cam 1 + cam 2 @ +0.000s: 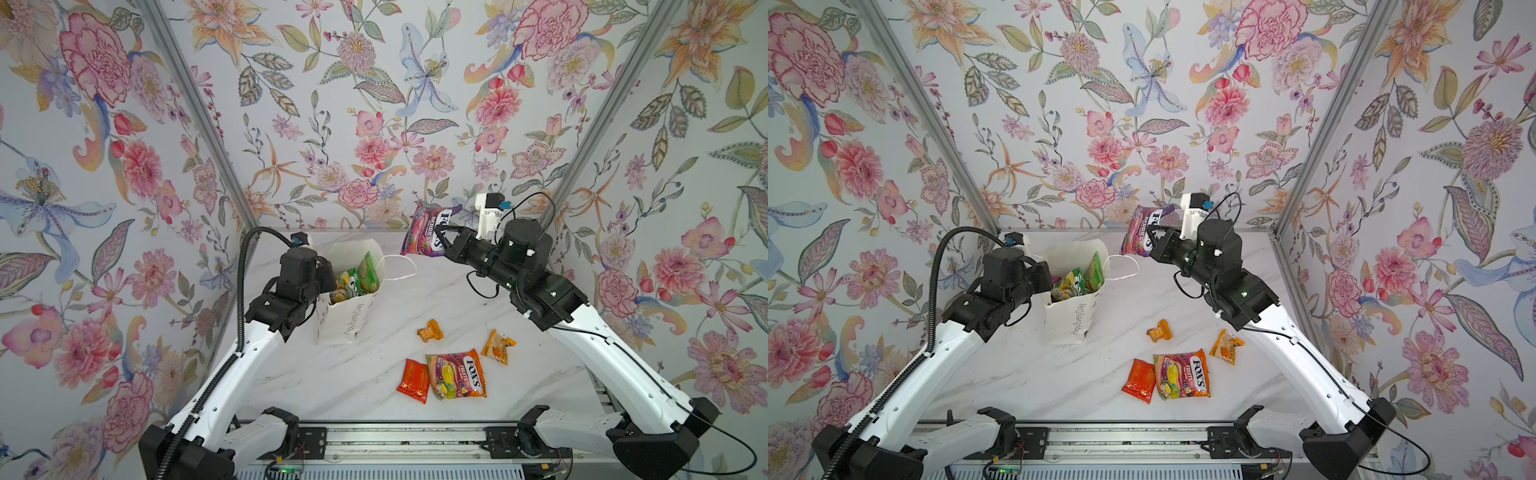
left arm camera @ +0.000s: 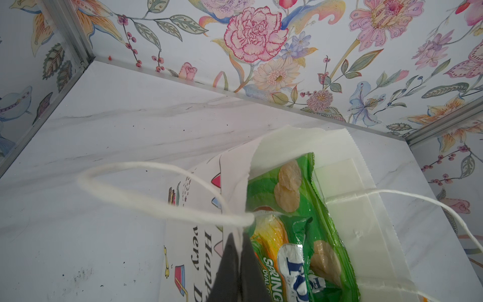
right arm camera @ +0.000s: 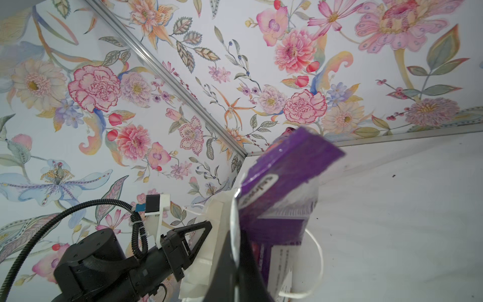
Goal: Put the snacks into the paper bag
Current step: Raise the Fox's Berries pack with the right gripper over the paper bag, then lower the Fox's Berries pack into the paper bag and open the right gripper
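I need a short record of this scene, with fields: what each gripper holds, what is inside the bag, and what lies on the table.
left gripper: shut on the rim of the paper bag
right gripper: shut on the purple candy bag, held off the table, right of the paper bag
inside bag: green chips bag, green candy bag
on table: orange candy bag, two small orange sachets, one red sachet

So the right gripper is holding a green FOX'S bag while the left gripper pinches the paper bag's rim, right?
Nearly. The bag in the right gripper is the purple FOX'S Berries bag, not a green one, as a top view shows. The left gripper does pinch the paper bag at its rim.
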